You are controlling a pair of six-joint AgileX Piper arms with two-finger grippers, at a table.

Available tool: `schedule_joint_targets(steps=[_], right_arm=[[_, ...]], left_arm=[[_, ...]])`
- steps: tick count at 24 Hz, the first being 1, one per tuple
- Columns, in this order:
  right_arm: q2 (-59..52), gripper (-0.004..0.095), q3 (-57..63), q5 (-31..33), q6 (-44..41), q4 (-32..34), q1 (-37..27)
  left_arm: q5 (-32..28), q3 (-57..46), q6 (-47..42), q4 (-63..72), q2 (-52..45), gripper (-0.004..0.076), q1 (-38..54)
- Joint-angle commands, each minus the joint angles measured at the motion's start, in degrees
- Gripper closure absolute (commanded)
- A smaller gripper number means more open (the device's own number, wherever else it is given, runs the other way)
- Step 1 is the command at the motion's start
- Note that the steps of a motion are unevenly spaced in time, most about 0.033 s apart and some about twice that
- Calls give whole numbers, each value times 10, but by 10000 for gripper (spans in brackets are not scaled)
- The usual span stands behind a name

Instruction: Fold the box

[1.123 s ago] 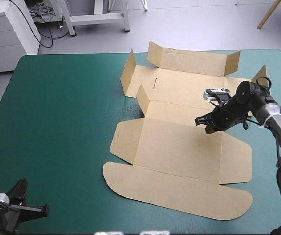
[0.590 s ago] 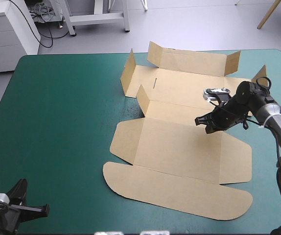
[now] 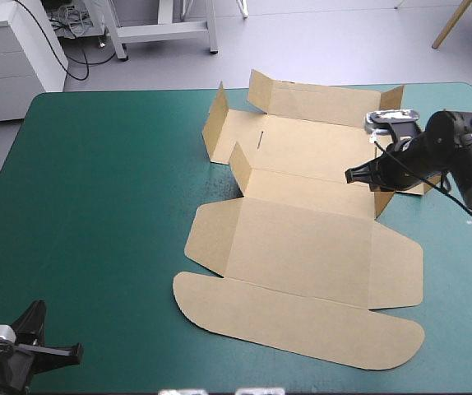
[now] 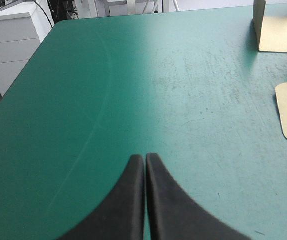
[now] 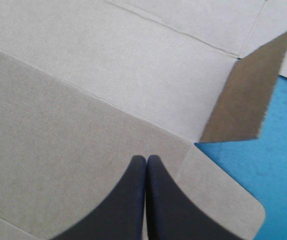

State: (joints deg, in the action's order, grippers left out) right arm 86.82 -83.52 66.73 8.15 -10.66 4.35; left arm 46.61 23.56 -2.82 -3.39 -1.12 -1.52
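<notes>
**Box.** The box (image 3: 302, 247) is an opened-out sheet of brown board lying on the right half of the table, on the teal-green cover (image 3: 96, 206). Its near portion is flat and ends in a long lid with rounded corners (image 3: 302, 321) toward the near edge. The far portion is partly erected: the far wall (image 3: 318, 103) stands up, and short flaps stand upright on the left side. One more short flap (image 3: 381, 200) stands at the right end of the middle panel, just below the right arm.

**Grippers.** The right gripper (image 3: 355, 175) is over the box's right side, its black fingers (image 5: 133, 200) clenched together with nothing between them. The left gripper (image 3: 59, 352) sits at the near left corner, well apart from the box, also closed and empty.

**Change.** The right gripper was earlier lower over the middle panel and has since drawn back toward the far right. The box's left side is unmoved, as is the left gripper.
</notes>
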Motion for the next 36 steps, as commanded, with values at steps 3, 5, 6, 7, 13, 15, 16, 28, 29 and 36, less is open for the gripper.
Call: schedule_joint_targets(steps=[3, 5, 6, 7, 13, 15, 16, 28, 29, 36], right_arm=[[-101, 926, -43, 21, -29, 21, 1], [-133, 926, -43, 21, -35, 27, 1], [-145, 926, -43, 21, -40, 31, 1], [-159, 926, -43, 21, -45, 38, 1], [-216, 926, -43, 21, -93, 120, 1], [-222, 925, -43, 21, -105, 136, 1], [-223, 926, -43, 21, -106, 140, 1], [-224, 366, 0, 22, -63, 120, 1], [-224, 253, 0, 22, -63, 120, 1], [-220, 35, 0, 19, -82, 132, 1]], left_arm=[[-44, 12, -2, 1, -7, 734, 0], [-44, 12, -2, 1, -7, 734, 0], [-44, 12, -2, 1, -7, 734, 0], [-44, 12, -2, 1, -7, 734, 0], [-44, 12, -2, 1, -7, 734, 0], [-44, 12, -2, 1, -7, 734, 0], [-44, 12, -2, 1, -7, 734, 0], [-45, 12, 1, 1, -7, 734, 0], [-45, 12, 1, 1, -7, 734, 0], [-45, 12, 1, 1, -7, 734, 0]])
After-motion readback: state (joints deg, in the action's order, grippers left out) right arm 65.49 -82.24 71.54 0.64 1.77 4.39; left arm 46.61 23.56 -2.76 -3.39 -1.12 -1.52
